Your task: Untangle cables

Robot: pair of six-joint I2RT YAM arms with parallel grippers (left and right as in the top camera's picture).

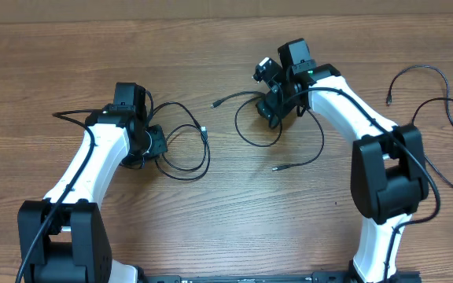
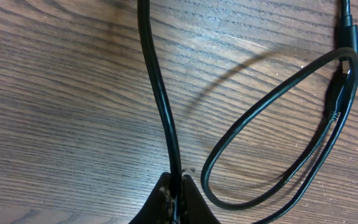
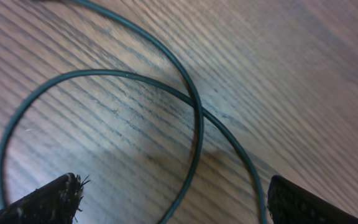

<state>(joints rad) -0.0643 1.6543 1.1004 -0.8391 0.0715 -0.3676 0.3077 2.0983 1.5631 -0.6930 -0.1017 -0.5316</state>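
Thin black cables lie on the wooden table. One cable (image 1: 187, 153) loops to the right of my left gripper (image 1: 154, 144). In the left wrist view the left gripper (image 2: 178, 186) is shut on a strand of this cable (image 2: 160, 99), with its loop (image 2: 272, 149) and plug (image 2: 339, 93) to the right. A second cable (image 1: 252, 138) loops below my right gripper (image 1: 278, 110). In the right wrist view the right gripper (image 3: 173, 199) is open, its fingers on either side of the crossing strands (image 3: 194, 112).
A third thin black cable (image 1: 439, 102) lies at the far right edge of the table, beside the right arm's base (image 1: 388, 177). A loose plug end (image 1: 278, 168) lies in the middle. The left arm's base (image 1: 61, 236) stands at the front left.
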